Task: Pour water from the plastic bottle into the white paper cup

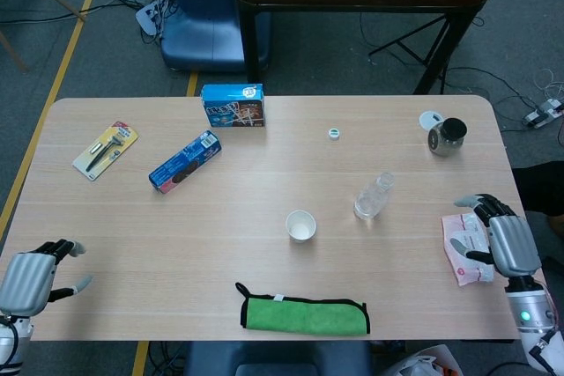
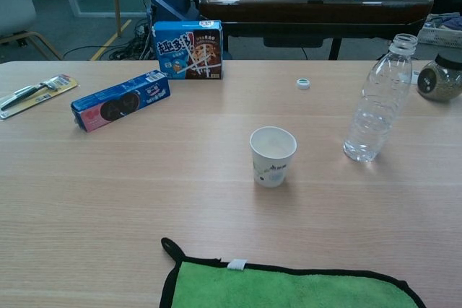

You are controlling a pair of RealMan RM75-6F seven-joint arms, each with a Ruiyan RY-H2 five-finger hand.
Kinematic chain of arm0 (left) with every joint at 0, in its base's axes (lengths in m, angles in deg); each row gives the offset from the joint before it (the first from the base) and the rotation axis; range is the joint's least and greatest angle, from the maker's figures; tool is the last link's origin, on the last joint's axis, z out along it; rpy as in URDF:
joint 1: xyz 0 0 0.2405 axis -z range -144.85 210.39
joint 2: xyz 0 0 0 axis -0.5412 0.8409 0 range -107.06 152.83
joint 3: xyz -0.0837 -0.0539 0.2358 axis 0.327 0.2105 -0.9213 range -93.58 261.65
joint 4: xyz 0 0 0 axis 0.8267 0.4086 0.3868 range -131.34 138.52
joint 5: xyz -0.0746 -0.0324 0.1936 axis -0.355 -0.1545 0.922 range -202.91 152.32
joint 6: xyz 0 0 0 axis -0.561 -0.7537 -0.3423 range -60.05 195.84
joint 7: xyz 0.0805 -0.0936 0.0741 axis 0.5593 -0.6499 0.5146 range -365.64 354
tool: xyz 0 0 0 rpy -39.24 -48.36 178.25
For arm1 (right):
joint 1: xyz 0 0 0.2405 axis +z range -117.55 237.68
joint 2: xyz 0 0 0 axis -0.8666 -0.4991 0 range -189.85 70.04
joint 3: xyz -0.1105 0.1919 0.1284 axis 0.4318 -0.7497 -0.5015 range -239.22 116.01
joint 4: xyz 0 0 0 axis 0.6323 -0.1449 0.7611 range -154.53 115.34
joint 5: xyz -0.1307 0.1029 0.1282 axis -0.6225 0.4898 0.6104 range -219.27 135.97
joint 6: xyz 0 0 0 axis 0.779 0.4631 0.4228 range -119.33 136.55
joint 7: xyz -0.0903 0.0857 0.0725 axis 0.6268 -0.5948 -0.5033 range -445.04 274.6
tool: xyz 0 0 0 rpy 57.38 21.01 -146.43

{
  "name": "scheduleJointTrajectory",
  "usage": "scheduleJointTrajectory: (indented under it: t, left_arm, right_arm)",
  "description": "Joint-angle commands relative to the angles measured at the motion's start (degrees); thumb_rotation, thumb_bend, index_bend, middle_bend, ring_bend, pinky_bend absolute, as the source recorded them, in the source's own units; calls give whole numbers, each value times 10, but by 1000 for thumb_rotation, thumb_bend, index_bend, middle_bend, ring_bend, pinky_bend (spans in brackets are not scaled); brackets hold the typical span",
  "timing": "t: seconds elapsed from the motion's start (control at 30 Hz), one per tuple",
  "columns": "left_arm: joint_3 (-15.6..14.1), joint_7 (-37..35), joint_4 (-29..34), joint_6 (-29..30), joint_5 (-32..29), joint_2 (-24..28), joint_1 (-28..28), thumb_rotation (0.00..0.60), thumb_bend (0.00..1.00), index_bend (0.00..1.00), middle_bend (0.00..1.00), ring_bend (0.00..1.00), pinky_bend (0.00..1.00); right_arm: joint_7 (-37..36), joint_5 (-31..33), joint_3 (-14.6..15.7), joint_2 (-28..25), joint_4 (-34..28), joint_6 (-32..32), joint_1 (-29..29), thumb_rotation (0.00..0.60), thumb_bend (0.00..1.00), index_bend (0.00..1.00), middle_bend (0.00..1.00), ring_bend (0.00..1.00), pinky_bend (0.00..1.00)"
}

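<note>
The clear plastic bottle (image 1: 373,197) (image 2: 375,102) stands upright and uncapped, right of the table's centre. To its left the white paper cup (image 1: 300,225) (image 2: 273,156) is upright with its mouth up. The bottle's cap (image 1: 334,134) (image 2: 303,84) lies further back on the table. My right hand (image 1: 502,241) hovers at the table's right edge over a tissue pack, fingers apart and holding nothing, well right of the bottle. At the front left corner my left hand (image 1: 33,274) is open and holds nothing. Neither hand shows in the chest view.
A green cloth (image 1: 304,313) lies at the front edge below the cup. A tissue pack (image 1: 464,248) sits under my right hand. A glass jar (image 1: 448,136) with its lid on stands back right. A blue snack box (image 1: 233,105), biscuit pack (image 1: 184,160) and carded razor (image 1: 105,150) lie at left.
</note>
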Motion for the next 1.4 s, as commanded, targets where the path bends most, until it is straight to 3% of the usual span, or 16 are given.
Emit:
scheduleJointTrajectory:
  t: [0.03, 0.33, 0.57, 0.87, 1.4]
  left_arm:
    - [0, 0, 0, -1, 0, 0, 0, 600, 97, 464, 505, 508, 750]
    - [0, -9, 2, -3, -5, 4, -1, 600, 97, 464, 505, 508, 750]
    - [-1, -11, 3, -3, -6, 6, -2, 600, 97, 464, 505, 508, 750]
    - [-1, -13, 4, -6, -10, 8, -3, 600, 97, 464, 505, 508, 750]
    - [-2, -9, 6, -9, -14, 8, -4, 600, 97, 464, 505, 508, 750]
  right_arm:
    - [-42, -12, -14, 12, 16, -8, 24, 600, 121, 335, 283, 212, 349]
    - [-100, -5, -26, 32, 39, -67, 77, 600, 44, 321, 239, 182, 349]
    - [-171, 0, -32, 71, 91, -89, 106, 600, 2, 296, 209, 161, 349]
    - [-263, 4, -30, 107, 160, -118, 133, 600, 0, 296, 207, 158, 345]
    - [-324, 10, -13, 177, 279, -181, 178, 600, 0, 296, 207, 157, 323]
